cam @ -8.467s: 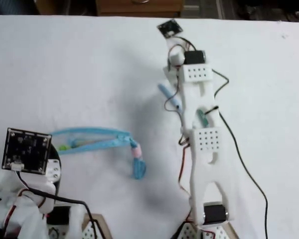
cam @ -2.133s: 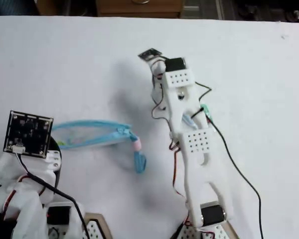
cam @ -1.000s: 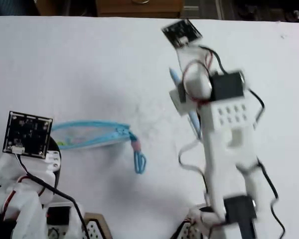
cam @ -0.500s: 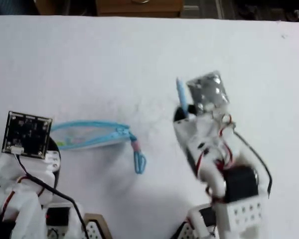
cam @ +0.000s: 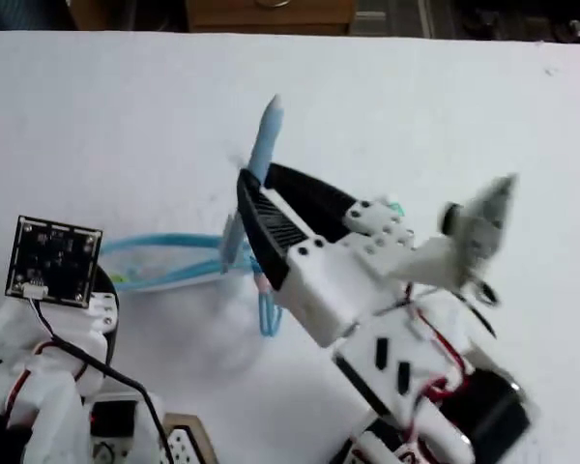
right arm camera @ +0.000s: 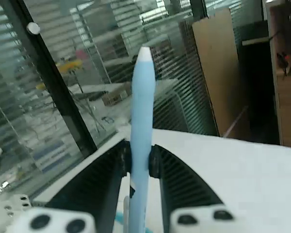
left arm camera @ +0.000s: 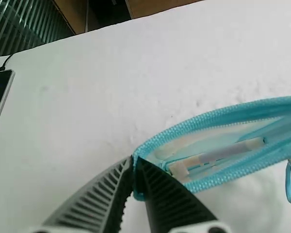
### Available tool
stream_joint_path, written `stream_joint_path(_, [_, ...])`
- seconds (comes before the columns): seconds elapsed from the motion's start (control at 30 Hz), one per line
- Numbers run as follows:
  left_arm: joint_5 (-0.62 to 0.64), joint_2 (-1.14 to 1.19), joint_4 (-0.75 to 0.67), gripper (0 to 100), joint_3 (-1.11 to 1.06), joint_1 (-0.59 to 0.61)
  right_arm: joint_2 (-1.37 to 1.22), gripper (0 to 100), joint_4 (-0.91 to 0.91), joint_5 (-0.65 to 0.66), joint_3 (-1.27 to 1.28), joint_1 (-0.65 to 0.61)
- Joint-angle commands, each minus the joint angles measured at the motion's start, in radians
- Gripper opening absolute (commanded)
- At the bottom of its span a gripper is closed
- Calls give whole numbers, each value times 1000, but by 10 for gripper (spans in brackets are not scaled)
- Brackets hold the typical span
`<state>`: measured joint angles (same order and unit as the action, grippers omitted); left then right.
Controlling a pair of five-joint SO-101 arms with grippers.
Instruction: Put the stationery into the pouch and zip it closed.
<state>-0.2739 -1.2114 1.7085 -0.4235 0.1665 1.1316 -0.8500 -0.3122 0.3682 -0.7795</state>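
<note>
The right end effector (cam: 254, 188) has been swinging over and is now squeezing the blue pen (cam: 267, 130) in the air above the open pouch (cam: 164, 263), whose end the left end effector (left arm camera: 134, 167) is pinching, so dropping it in and zipping are still waiting.

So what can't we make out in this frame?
- High view: right end of the translucent blue zip pouch, covered by the right gripper holding the light blue pen.
- Left wrist view: pouch's far end, cut off by the frame edge.
- Right wrist view: pen's lower end, cut off by the frame edge.
</note>
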Motion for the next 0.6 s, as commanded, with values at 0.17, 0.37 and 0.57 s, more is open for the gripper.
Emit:
stream_joint_path(0.17, [5, 64, 21, 22, -11, 7, -131, 18, 50, -8, -149, -16])
stream_joint_path(0.37, [5, 67, 21, 22, -11, 7, -200, 18, 243, 6, 18, -47])
stream_joint_path(0.57, [5, 70, 21, 22, -12, 7, -165, 18, 429, 164, 293, -73])
